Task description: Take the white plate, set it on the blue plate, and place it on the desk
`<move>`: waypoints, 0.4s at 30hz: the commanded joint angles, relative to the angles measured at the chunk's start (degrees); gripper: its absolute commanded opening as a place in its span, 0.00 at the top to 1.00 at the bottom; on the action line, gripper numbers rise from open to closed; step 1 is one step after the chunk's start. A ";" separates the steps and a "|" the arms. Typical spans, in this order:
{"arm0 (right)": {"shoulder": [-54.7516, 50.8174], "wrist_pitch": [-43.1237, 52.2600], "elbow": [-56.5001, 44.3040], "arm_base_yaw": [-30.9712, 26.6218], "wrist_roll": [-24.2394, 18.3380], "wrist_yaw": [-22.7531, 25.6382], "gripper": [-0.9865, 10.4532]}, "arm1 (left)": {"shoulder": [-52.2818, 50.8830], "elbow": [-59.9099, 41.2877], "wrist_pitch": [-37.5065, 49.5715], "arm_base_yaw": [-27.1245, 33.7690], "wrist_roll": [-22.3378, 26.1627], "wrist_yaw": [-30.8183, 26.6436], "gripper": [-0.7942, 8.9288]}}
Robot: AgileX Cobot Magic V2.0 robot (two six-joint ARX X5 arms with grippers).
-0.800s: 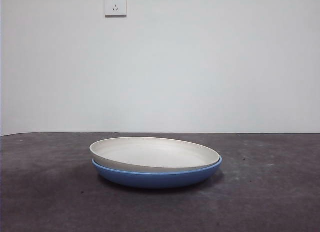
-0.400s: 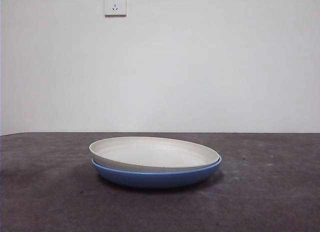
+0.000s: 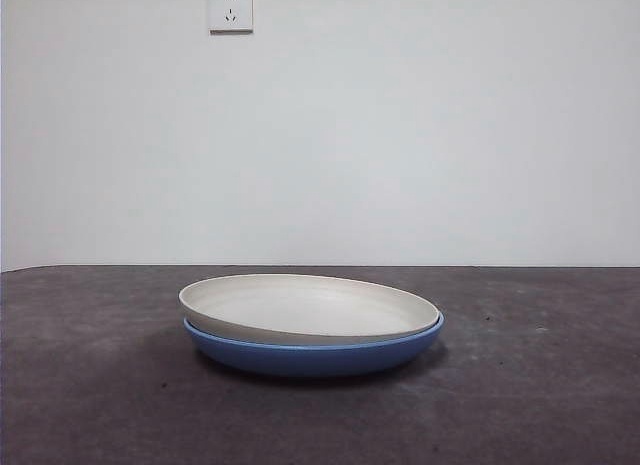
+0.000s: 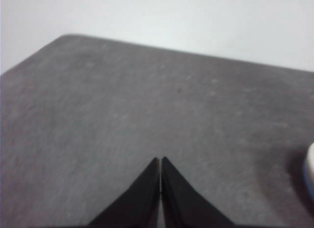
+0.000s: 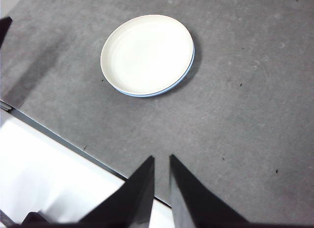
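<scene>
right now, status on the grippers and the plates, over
Left gripper shut, over bare desk. Right gripper slightly open, high and clear of the stack. White plate sits tilted on blue plate. Nothing in the way.

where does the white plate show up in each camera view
Front view: the white plate sits at centre, nested on the blue plate.
Left wrist view: only a sliver of stacked rim at the far edge, too blurred to name.
Right wrist view: white plate in the upper middle, far from the right hand.
Shared landmark: the blue plate's rim beneath it.
</scene>
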 commanded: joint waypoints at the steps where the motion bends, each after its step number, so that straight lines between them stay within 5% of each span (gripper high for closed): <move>1: 0.26 0.87 0.96 0.39 -0.31 0.22 0.87 | -2.32 -1.53 0.76 0.37 -0.07 -0.13 0.91; 12: 0.26 0.87 0.96 0.39 -0.31 0.22 0.87 | -7.65 -2.89 -6.23 0.35 6.67 0.61 0.91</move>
